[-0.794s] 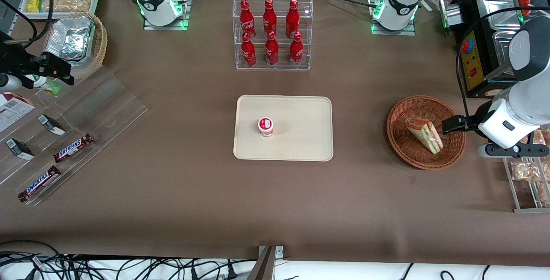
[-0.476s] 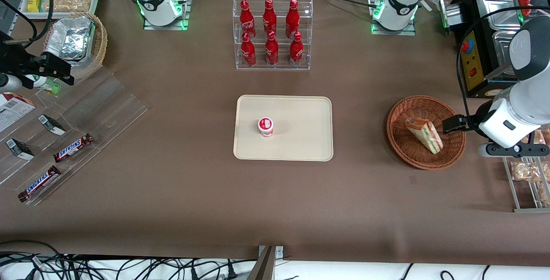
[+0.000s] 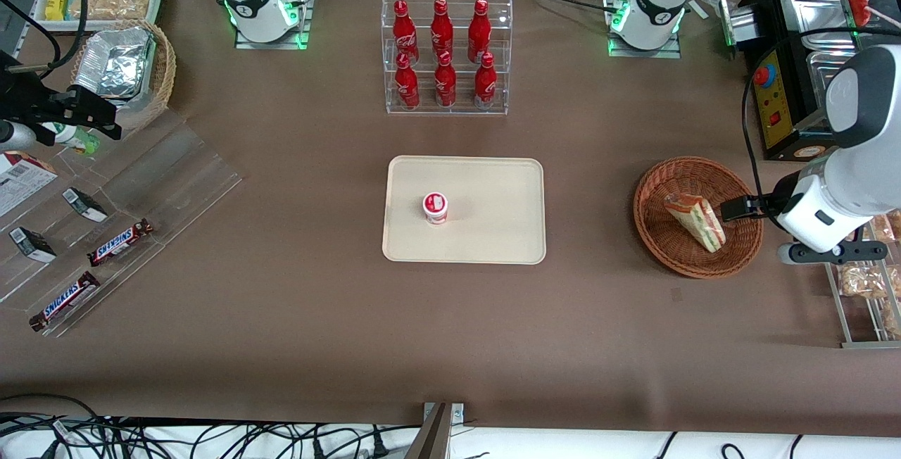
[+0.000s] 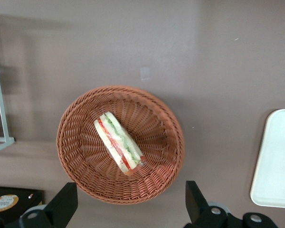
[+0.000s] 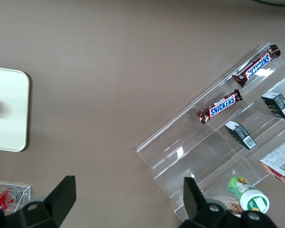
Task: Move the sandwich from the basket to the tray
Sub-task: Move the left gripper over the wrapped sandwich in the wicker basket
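The wrapped sandwich point(image 3: 695, 221) lies in the round reddish-brown basket point(image 3: 647, 191) toward the working arm's end of the table. In the left wrist view the sandwich point(image 4: 118, 147) lies slantwise in the middle of the basket point(image 4: 66, 142). My left gripper point(image 3: 735, 209) hovers above the basket's rim, beside the sandwich, at the side away from the tray. It is open and empty point(image 4: 131, 209), its fingers point(image 4: 66, 204) wide apart. The cream tray point(image 3: 493, 198) lies at the table's middle, and its edge shows in the left wrist view point(image 4: 275, 161).
A small red-lidded cup point(image 3: 435, 207) stands on the tray. An acrylic rack of red bottles point(image 3: 445, 51) stands farther from the camera. A black appliance point(image 3: 781, 107) and a rack of bagged snacks point(image 3: 866, 283) flank the basket. Acrylic shelves with Snickers bars point(image 3: 120, 242) lie toward the parked arm's end.
My left gripper has shifted slightly toward the sandwich, over the basket's rim. The sandwich and the basket have not moved.
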Motion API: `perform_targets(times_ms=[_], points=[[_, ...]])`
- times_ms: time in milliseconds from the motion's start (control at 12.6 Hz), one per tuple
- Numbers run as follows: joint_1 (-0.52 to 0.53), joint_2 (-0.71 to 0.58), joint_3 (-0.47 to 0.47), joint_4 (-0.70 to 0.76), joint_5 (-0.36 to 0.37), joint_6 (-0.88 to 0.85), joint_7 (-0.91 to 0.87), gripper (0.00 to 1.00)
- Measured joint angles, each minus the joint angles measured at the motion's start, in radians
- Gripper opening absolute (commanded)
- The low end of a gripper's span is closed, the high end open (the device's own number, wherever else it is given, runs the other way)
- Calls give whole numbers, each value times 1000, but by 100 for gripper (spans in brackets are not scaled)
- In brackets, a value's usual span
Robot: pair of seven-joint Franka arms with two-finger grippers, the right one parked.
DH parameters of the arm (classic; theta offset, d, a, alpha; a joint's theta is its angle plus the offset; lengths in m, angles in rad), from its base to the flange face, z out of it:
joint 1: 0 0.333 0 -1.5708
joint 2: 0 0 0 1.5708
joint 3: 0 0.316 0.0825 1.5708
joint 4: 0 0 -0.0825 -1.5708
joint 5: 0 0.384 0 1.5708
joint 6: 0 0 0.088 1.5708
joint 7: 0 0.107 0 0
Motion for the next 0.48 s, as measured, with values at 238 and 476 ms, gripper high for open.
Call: perform_targets(times_ms=[238, 476], points=[[47, 35, 5, -30, 0, 9, -95, 100], [59, 49, 2, -115, 0, 122, -323, 100]])
